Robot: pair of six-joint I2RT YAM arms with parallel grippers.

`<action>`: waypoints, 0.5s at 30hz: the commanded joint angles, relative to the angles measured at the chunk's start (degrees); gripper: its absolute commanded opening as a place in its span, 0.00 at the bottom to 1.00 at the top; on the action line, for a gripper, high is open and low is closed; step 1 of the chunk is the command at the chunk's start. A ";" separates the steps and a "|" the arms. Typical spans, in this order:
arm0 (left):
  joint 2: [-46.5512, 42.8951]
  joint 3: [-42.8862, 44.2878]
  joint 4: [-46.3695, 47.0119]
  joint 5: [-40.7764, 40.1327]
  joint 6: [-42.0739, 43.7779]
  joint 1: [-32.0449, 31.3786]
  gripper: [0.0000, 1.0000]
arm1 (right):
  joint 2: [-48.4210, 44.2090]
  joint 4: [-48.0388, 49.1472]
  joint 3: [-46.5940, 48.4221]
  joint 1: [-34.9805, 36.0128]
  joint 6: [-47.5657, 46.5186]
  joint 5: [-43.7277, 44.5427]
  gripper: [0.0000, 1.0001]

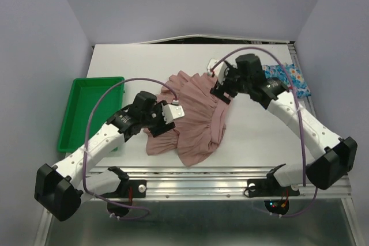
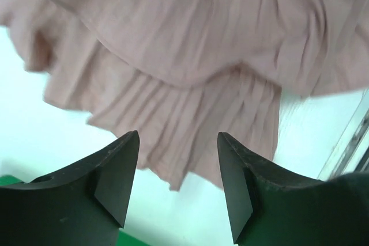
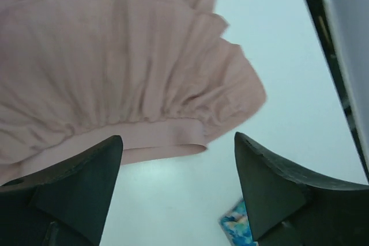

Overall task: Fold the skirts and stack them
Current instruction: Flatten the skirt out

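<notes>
A green plastic tray (image 1: 92,108) sits on the left of the white table (image 1: 253,136). Just right of it, the left claw (image 1: 170,112) is over the left edge of the dusty-pink pleated cloth skirt (image 1: 196,125). In the left wrist view this claw (image 2: 177,136) is released, its fingers spread wide with nothing between them, and the rumpled pleated hem (image 2: 190,131) lies just beyond the tips.

The pink skirt lies spread and creased at the middle of the table, between the two arms. The right claw (image 1: 222,91) hangs over its far right edge. Its wrist view also shows it (image 3: 179,139) released and holding nothing, with the skirt's gathered waistband (image 3: 144,136) just ahead. A blue flowered cloth skirt (image 1: 288,79) lies folded flat at the table's far right edge, partly behind the right arm.
</notes>
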 commanded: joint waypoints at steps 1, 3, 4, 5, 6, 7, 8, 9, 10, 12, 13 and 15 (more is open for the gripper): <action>0.29 -6.43 -6.60 1.13 9.04 1.45 0.68 | -2.06 -7.21 -12.42 10.92 0.24 4.79 0.79; 0.64 -9.26 -6.08 -0.44 11.24 1.53 0.68 | -3.03 -6.68 -16.81 15.05 1.48 5.08 0.76; 0.81 -11.97 -5.47 -1.15 11.94 1.54 0.68 | -3.04 -6.50 -18.06 15.60 1.83 4.73 0.75; 0.82 -13.13 -4.77 -1.94 12.12 1.54 0.68 | -3.04 -5.98 -19.20 15.60 1.75 4.99 0.75; 0.73 -14.27 -3.98 -2.47 12.30 1.62 0.68 | -2.95 -5.45 -20.34 16.65 1.57 5.43 0.75; 0.55 -15.85 -2.40 -3.26 12.39 1.80 0.68 | -2.95 -4.23 -22.18 18.14 1.83 6.56 0.75; 0.55 -16.04 -1.69 -3.61 11.95 1.97 0.68 | -2.95 -3.52 -22.90 18.76 2.01 6.75 0.76; 0.46 -16.13 -1.34 -3.53 12.04 2.24 0.68 | -2.78 -2.99 -23.60 19.46 2.10 7.10 0.76; 0.72 -15.78 -0.98 -2.92 11.25 2.59 0.68 | -2.34 -1.94 -24.82 20.69 2.10 7.88 0.76; 1.16 -15.43 -1.07 -2.13 10.89 2.59 0.68 | -1.72 -0.54 -26.23 21.57 1.14 9.03 0.76; 1.51 -15.34 -1.24 -1.69 11.16 2.59 0.68 | -1.37 0.43 -27.11 21.58 0.69 10.60 0.76; 1.34 -15.69 -1.07 -1.68 11.86 2.59 0.68 | -1.19 3.25 -29.40 22.28 -0.10 11.84 0.76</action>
